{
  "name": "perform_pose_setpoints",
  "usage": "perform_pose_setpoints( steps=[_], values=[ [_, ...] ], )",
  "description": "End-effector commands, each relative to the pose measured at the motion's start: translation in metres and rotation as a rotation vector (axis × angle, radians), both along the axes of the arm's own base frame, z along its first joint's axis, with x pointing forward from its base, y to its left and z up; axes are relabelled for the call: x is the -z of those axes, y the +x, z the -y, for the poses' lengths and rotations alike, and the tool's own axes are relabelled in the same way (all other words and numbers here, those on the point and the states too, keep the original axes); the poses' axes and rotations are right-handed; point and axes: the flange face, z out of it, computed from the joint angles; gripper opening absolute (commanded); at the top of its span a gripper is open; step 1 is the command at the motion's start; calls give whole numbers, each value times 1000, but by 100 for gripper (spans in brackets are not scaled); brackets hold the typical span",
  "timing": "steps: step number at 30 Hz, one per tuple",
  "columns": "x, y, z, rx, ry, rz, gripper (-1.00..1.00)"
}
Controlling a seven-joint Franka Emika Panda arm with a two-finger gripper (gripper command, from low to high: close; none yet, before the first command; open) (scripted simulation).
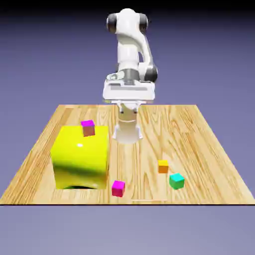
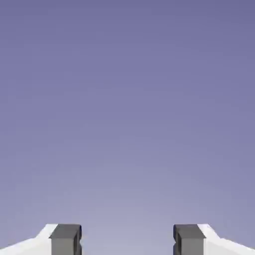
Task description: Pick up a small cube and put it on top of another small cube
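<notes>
Exterior and hand views show the white two-finger end effector (image 2: 127,240) with its grey fingertips (image 2: 65,240) spread wide, nothing between them. Beyond the fingertips, the hand view shows only blue-violet backdrop (image 2: 127,114). On the light wooden counter (image 1: 144,149), a small bright magenta-pink cube (image 1: 118,189) sits near the front edge. Toward the exterior view's left is a big glossy yellow block (image 1: 80,162); a small cube with magenta top and dull reddish-brown sides (image 1: 88,128) appears at its upper edge. Toward the right, a small orange cube (image 1: 163,166) lies near a small green cube (image 1: 177,181).
</notes>
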Motion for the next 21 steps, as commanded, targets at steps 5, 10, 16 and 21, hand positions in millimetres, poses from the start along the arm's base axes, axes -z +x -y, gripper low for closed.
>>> perform_pose_setpoints(
  steps=[5,10,16,21],
  values=[
    [49,34,-26,-151,-187,-266,0],
    [102,57,-45,-297,-367,-522,0],
    [166,76,-60,-461,-575,-805,0],
    [216,87,-67,-586,-741,-1015,0]
  ],
)
